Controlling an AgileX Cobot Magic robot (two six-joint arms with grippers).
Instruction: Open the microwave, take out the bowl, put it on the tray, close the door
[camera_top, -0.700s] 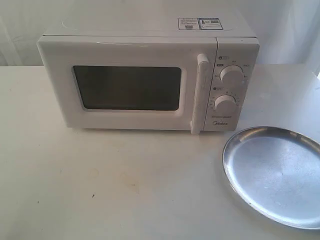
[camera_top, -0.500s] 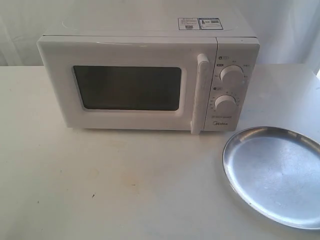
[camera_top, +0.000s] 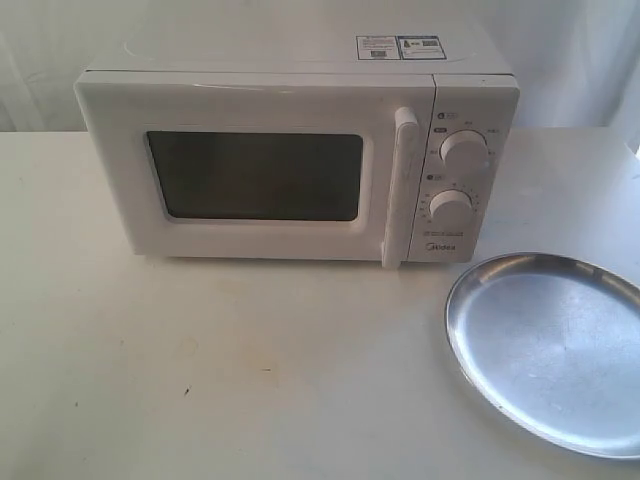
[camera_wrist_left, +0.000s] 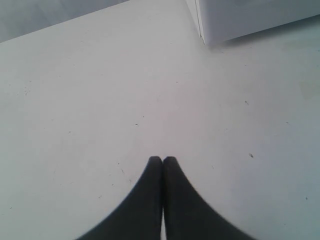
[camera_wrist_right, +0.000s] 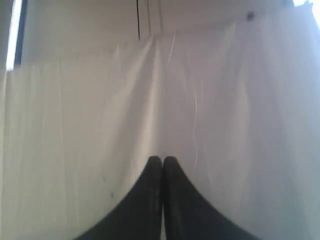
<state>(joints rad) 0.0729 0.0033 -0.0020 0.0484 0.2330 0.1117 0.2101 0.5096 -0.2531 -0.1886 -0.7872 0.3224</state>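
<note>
The white microwave (camera_top: 300, 150) stands at the back of the table with its door (camera_top: 250, 175) shut; the vertical bar handle (camera_top: 400, 190) sits just left of the two dials. The bowl is hidden. The silver tray (camera_top: 550, 350) lies at the front right, with nothing on it. Neither arm shows in the exterior view. My left gripper (camera_wrist_left: 162, 159) is shut and holds nothing, over bare table, with a corner of the microwave (camera_wrist_left: 240, 20) ahead of it. My right gripper (camera_wrist_right: 162, 159) is shut and holds nothing, facing a white curtain.
The white table (camera_top: 250, 380) stretches in front of the microwave. A white curtain (camera_wrist_right: 200, 100) hangs behind the scene. The tray's right edge runs out of the exterior view.
</note>
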